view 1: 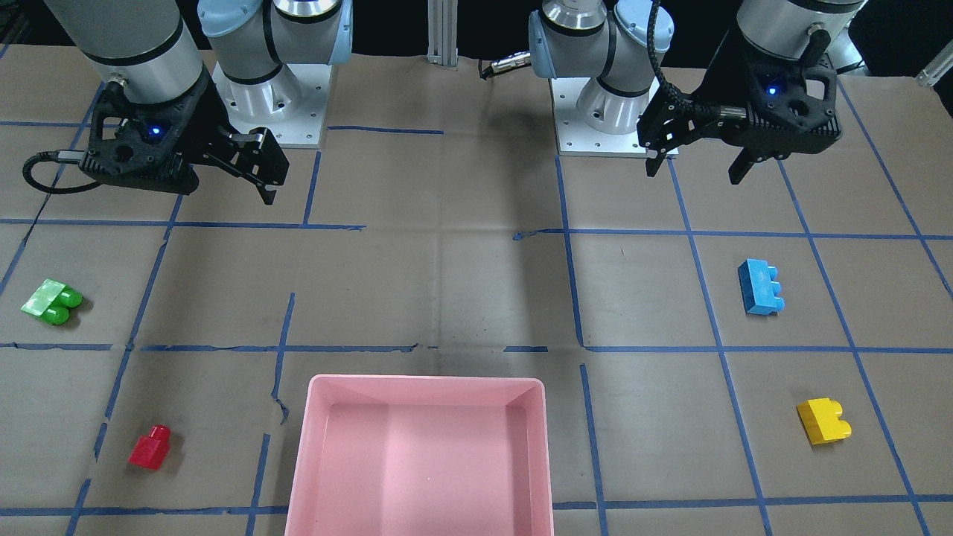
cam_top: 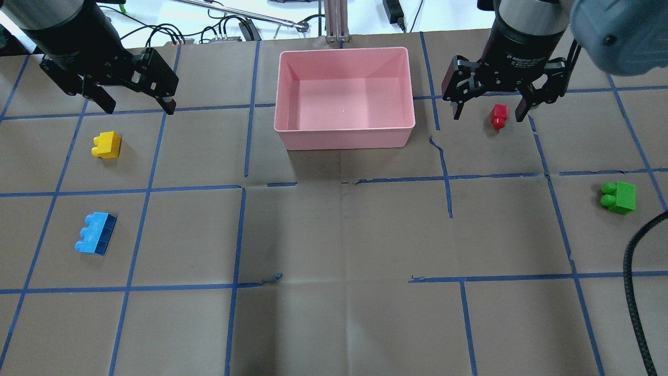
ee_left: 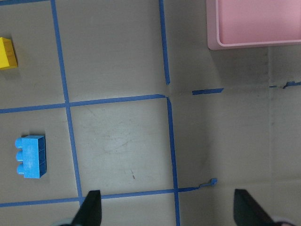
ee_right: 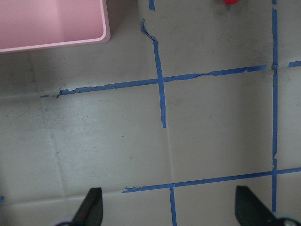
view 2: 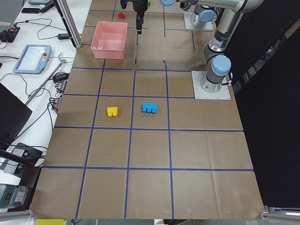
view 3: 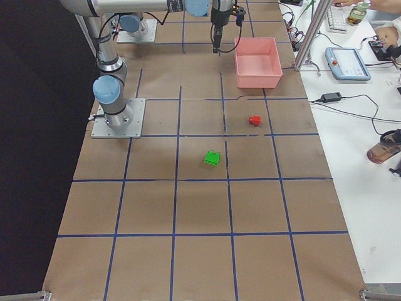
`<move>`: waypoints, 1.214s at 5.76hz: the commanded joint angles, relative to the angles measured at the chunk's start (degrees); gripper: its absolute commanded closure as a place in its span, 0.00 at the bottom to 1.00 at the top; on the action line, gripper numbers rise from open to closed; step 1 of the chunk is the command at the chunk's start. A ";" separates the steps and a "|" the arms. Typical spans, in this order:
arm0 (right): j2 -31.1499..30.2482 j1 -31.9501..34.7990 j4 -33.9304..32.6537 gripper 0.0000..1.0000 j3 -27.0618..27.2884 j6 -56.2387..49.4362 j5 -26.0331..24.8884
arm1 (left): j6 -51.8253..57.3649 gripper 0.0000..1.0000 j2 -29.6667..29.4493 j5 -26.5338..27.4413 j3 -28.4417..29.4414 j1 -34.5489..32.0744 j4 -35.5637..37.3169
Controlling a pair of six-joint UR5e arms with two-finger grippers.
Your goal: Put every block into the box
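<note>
The large, shallow pink plastic box (cam_top: 344, 140) sits at the far middle of the table (cam_top: 339, 235), and both the front-facing and overhead views show that it has nothing in it. All four studded plastic blocks lie loose on the brown paper outside it.

On the robot's left side, the yellow two-stud block (cam_top: 107, 144) is level with the box's near wall but well apart from it. The long blue three-stud block (cam_top: 96, 233) lies closer to the robot on that same side. On the right, the small red one-stud block (cam_top: 499, 116) is the nearest of the four to the box, though it does not touch it. The green two-stud block (cam_top: 618, 197) lies further out towards the table's right edge.

Both arms hang high above the table. The left gripper (cam_top: 140, 108) has its fingers (ee_left: 91, 209) spread wide with nothing between them. The right gripper (cam_top: 488, 116) has its fingers (ee_right: 91, 207) equally wide and holds nothing. In the overhead view the red block seems to sit between the right fingers. The front-facing view shows that gripper raised and back near its base, so there is no contact.

As I judge it, no part of the task is done. Four pick-ups and four drops into the box are left, and no block has been approached yet.
</note>
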 commanded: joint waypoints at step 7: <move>0.44 -0.09 0.00 0.00 -0.78 -0.17 -0.09 | 0.09 0.00 -0.96 -0.18 0.56 0.00 0.00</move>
